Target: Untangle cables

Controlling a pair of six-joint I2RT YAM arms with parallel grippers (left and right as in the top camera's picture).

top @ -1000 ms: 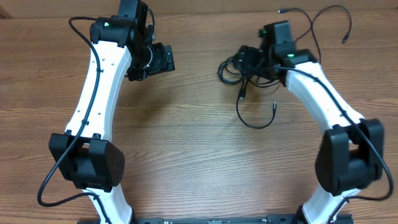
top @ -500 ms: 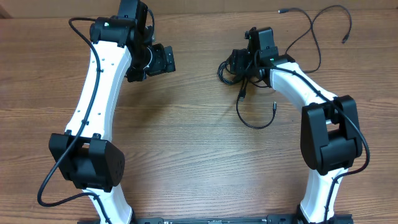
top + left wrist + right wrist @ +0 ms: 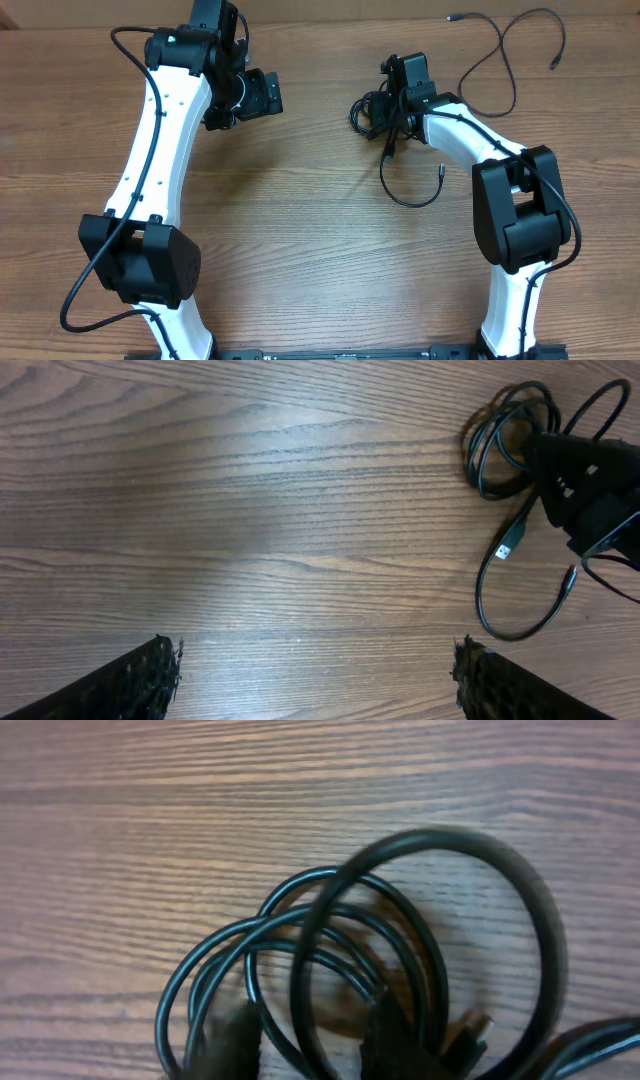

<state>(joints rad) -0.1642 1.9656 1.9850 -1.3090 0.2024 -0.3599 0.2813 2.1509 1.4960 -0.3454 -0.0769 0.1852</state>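
Watching the overhead view, I see my right arm has swung its elbow in over the last second and carried the right fingers down onto the coil of cables at the far side of the tabletop. They stood wider a moment ago and have been narrowing since. In the right wrist view their two dark tips now straddle several strands of the coil, but the tips are blurred and I cannot tell whether they have actually bitten on a strand. I read this as the start of a pick at the knot, with nothing pulled free yet: the coil lies where it lay, its tail looping toward me. The left fingers have not moved. They hang released, well apart from the coil, with nothing between them.

Only the overhead view shows the second cable, lying loose behind the right arm and apart from the coil. The left wrist view gives me a closer look at the silver plug hanging out of the coil and the tail curving below it. Only the right wrist view shows how the loops overlap.
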